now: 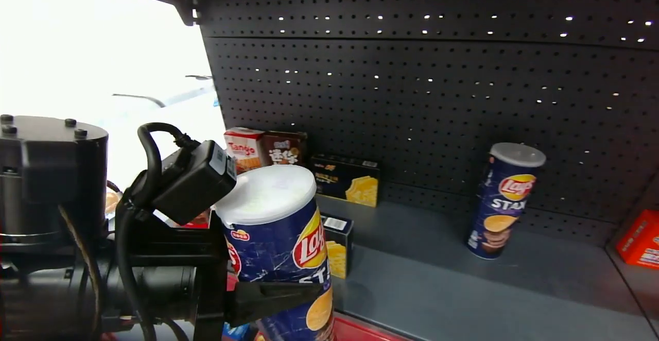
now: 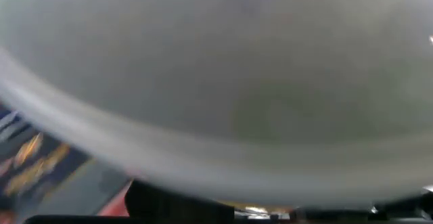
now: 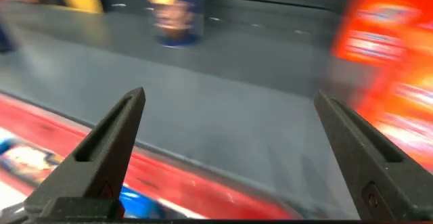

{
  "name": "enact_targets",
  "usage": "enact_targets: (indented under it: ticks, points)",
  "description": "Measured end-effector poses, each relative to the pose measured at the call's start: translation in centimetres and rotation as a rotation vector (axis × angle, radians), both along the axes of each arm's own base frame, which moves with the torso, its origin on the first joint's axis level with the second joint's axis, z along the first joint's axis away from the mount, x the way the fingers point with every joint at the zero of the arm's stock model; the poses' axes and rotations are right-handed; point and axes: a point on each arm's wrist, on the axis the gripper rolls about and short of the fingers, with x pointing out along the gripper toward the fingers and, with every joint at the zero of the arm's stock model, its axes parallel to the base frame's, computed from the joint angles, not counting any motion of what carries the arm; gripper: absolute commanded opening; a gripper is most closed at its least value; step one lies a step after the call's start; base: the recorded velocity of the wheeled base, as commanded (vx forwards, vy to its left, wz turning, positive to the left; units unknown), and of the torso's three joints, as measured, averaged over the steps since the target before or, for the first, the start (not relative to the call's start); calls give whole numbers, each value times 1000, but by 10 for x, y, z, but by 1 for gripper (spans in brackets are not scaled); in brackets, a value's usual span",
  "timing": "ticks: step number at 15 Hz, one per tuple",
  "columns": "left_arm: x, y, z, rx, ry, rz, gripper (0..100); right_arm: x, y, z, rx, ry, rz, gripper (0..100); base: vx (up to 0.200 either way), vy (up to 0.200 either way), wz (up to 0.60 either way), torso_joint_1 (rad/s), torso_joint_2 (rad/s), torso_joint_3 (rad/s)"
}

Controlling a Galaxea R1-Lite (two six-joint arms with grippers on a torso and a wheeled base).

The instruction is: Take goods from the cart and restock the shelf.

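The left gripper (image 1: 275,292) is clamped round a blue cardboard chip can with a white plastic lid (image 1: 278,227), lower left of the frame, at the grey metal shelf (image 1: 463,289)'s front edge. The can is tilted, so I'd worry it clips the small black-and-yellow box (image 1: 337,245) just behind it. The right gripper (image 3: 230,149) gapes wide and empty. The can's label shows a red-and-yellow logo.
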Motion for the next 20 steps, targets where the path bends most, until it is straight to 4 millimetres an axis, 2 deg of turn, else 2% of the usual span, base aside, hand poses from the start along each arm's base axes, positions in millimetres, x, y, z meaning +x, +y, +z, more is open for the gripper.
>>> enact_targets:
  ticks: [4, 20]
  points:
    - [1, -1, 2, -4, -6, 0, 0, 0, 0, 0, 0, 0, 0, 100, 0, 0, -600, -2, 1, 2]
    - [5, 0, 0, 2, 0, 12, 0, 0, 0, 0, -18, -1, 16, 100, 0, 0, 0, 0, 0, 0]
